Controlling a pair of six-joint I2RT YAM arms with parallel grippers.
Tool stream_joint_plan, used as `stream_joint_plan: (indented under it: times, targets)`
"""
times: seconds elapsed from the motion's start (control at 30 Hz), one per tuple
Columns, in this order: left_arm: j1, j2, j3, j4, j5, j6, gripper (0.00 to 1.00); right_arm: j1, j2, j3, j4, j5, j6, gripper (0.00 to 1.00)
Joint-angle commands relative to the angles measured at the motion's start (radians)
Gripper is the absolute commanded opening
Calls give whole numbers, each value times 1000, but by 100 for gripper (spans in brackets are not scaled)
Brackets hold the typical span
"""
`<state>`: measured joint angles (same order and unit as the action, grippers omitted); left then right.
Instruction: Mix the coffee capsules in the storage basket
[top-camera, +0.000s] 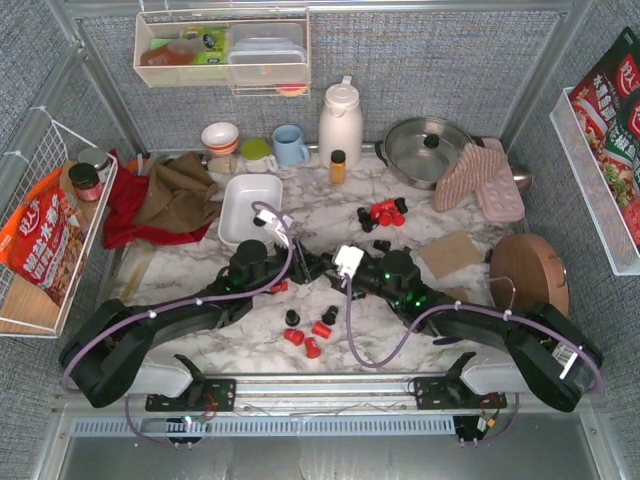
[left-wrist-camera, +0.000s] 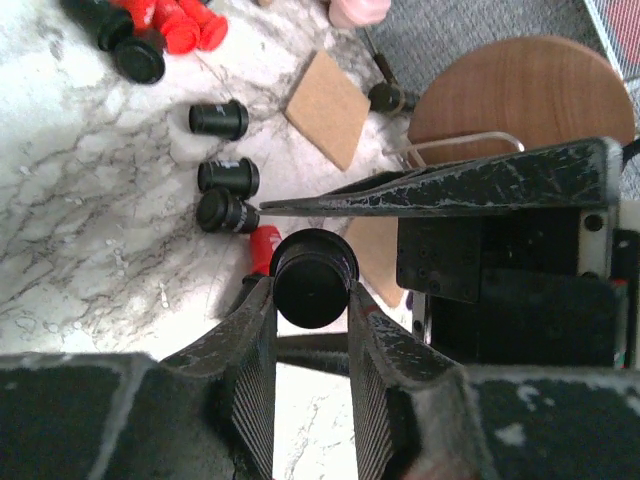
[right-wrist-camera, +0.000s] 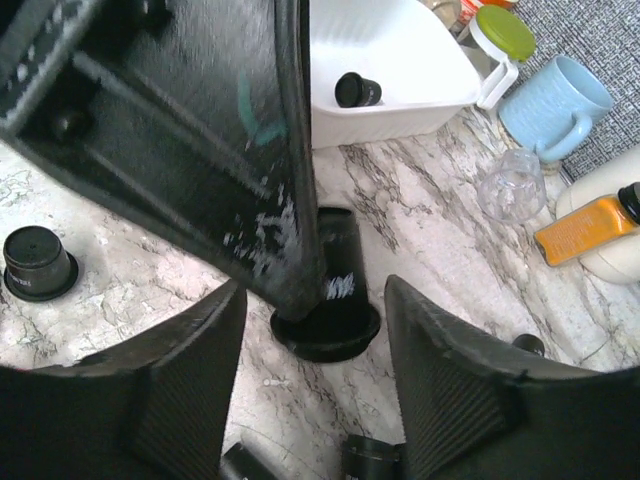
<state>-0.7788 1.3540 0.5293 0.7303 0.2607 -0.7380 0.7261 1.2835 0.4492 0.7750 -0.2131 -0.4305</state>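
Observation:
The white storage basket (top-camera: 240, 205) stands at the back left of the marble top. In the right wrist view the basket (right-wrist-camera: 400, 60) has one black capsule (right-wrist-camera: 357, 90) in it. Red and black coffee capsules lie loose: a cluster (top-camera: 385, 212) at the back, some (top-camera: 307, 340) near the front, and black ones (left-wrist-camera: 228, 178) in the left wrist view. My left gripper (top-camera: 312, 264) (left-wrist-camera: 310, 300) is shut on a black capsule (left-wrist-camera: 312, 278) (right-wrist-camera: 340, 285) at the table's middle. My right gripper (top-camera: 332, 272) (right-wrist-camera: 315, 300) faces it, open, with its jaws on either side of that capsule and not touching it.
A cardboard square (top-camera: 450, 252) and a round wooden board (top-camera: 528, 272) lie to the right. An amber bottle (top-camera: 338, 166), a white jug (top-camera: 340, 122), a blue mug (top-camera: 290, 145), a steel pot (top-camera: 425, 150) and a pink mitt (top-camera: 480, 175) line the back. Cloths (top-camera: 165, 195) lie at the left.

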Motion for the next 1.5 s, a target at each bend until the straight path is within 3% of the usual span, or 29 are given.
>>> stream_joint_plan:
  times: [0.0,0.1,0.3,0.4,0.5,0.67,0.83,1.0,1.17,1.27,1.4,1.47]
  targets:
    - [0,-57,8,-38,-111,15,24,1,-29,-3,-33,23,9,65]
    - [1,-115,-1,-92,-222,50,23,-1,-57,-8,-85,54,9,77]
    - [29,-214,27,-292,-468,142,23,-5,-128,23,-289,129,82,81]
    - [74,-227,46,-365,-580,166,24,-4,-130,76,-416,233,217,81]
    - [138,-208,63,-402,-664,174,26,-5,-131,87,-476,322,452,81]
    - [269,-124,60,-337,-653,164,30,-2,-150,82,-621,438,760,79]
    - [352,-4,90,-264,-603,162,36,18,-152,24,-646,489,840,77]
    - [386,73,119,-229,-545,164,48,19,-130,41,-681,366,714,76]
    - [392,72,153,-302,-541,193,74,20,-86,162,-831,216,517,74]
    - [391,41,164,-383,-561,198,83,21,-50,198,-866,211,523,70]
    - [391,-38,157,-487,-520,209,87,25,3,209,-861,274,594,61]
    - [392,-79,146,-530,-481,216,95,32,27,217,-867,330,630,58]
